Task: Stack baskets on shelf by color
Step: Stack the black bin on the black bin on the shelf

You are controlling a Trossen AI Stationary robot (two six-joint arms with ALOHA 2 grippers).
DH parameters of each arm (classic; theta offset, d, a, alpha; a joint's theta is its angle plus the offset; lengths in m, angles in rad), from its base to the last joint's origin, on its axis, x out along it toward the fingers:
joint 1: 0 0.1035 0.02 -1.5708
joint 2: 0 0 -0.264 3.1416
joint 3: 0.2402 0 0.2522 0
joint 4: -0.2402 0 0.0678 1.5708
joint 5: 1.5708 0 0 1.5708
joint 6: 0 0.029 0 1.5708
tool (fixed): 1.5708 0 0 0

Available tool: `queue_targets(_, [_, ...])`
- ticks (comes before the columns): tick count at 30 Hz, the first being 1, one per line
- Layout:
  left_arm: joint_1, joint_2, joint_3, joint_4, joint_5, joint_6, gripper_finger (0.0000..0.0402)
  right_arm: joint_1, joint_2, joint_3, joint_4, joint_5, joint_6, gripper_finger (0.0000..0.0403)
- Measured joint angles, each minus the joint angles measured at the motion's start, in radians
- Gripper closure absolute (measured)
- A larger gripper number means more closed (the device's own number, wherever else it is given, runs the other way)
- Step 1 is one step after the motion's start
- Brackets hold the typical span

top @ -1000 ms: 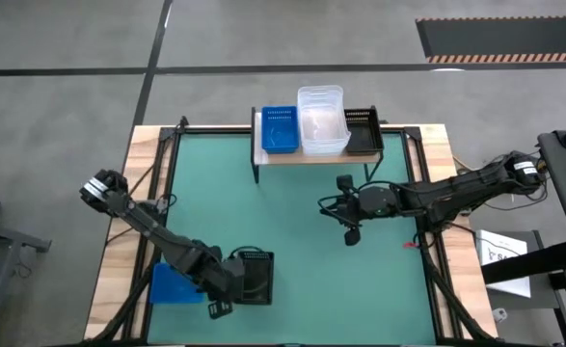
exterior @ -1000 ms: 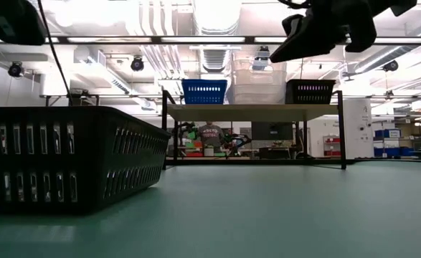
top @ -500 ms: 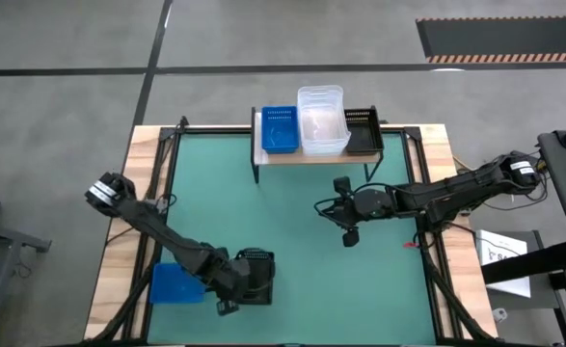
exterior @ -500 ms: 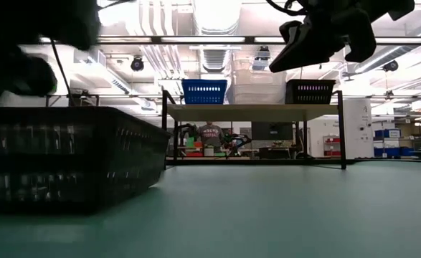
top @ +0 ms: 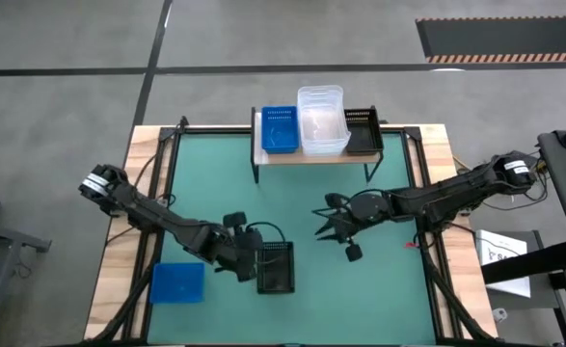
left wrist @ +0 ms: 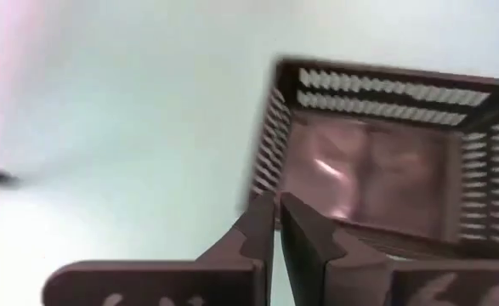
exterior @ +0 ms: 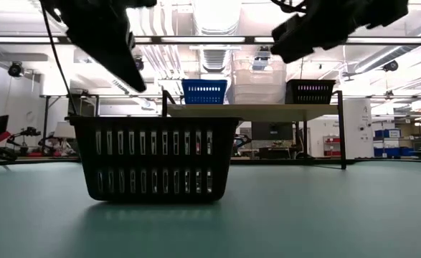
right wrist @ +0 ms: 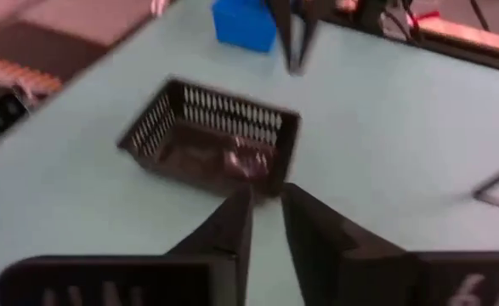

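Observation:
A black perforated basket rests on its base on the green table, near the middle. My left gripper is shut, its tip by the basket's far-left corner. No green table shows between the tip and that corner, and in the low view the left gripper hangs above the rim. My right gripper is open and empty, pointing at the basket from its right. A blue basket lies near the table's left edge. The shelf at the far edge carries blue, clear and black baskets.
Green table lies open between the black basket and the shelf's black legs. A small red item lies near the right edge. Black frame rails run along the table's sides. In the room beyond, a person sits behind the shelf.
The black basket has slid along the table toward the right edge and a little toward the far edge, away from the blue basket. My left gripper has gone the same way and rolled. My right gripper has moved toward the near-left, closer to the black basket.

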Motion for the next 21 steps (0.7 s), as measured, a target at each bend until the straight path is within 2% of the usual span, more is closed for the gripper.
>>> queue_targets(3, [-0.001, -0.026, -0.003, 0.016, -0.096, 0.157, 0.0396, 0.046, 0.055, 0.000, 0.095, 0.004, 0.013, 0.0310])
queue_targets(5, [-0.006, -0.051, -0.024, 0.088, -0.203, 0.281, 0.0396, 0.082, 0.101, 0.017, 0.163, 0.003, 0.017, 0.0289])
queue_targets(7, [-0.013, -0.079, -0.063, 0.238, -0.303, 0.440, 0.0396, 0.117, 0.141, 0.049, 0.205, 0.015, 0.028, 0.0274])
queue_targets(9, [-0.015, -0.115, -0.132, 0.452, -0.345, 0.617, 0.0396, 0.149, 0.185, 0.105, 0.211, 0.053, 0.034, 0.0265])
queue_targets(12, [-0.013, -0.159, -0.256, 0.836, -0.292, 0.861, 0.0396, 0.191, 0.271, 0.200, 0.143, 0.100, 0.057, 0.0258])
queue_targets(15, [-0.015, -0.206, -0.381, 1.063, -0.201, 1.006, 0.0396, 0.220, 0.360, 0.317, 0.036, 0.135, 0.079, 0.0257])
queue_targets(18, [-0.024, -0.261, -0.492, 1.191, -0.152, 1.008, 0.0396, 0.232, 0.450, 0.444, -0.079, 0.136, 0.126, 0.0260])
queue_targets(21, [-0.031, -0.298, -0.585, 1.304, -0.147, 0.955, 0.0396, 0.237, 0.540, 0.558, -0.198, 0.142, 0.175, 0.0263])
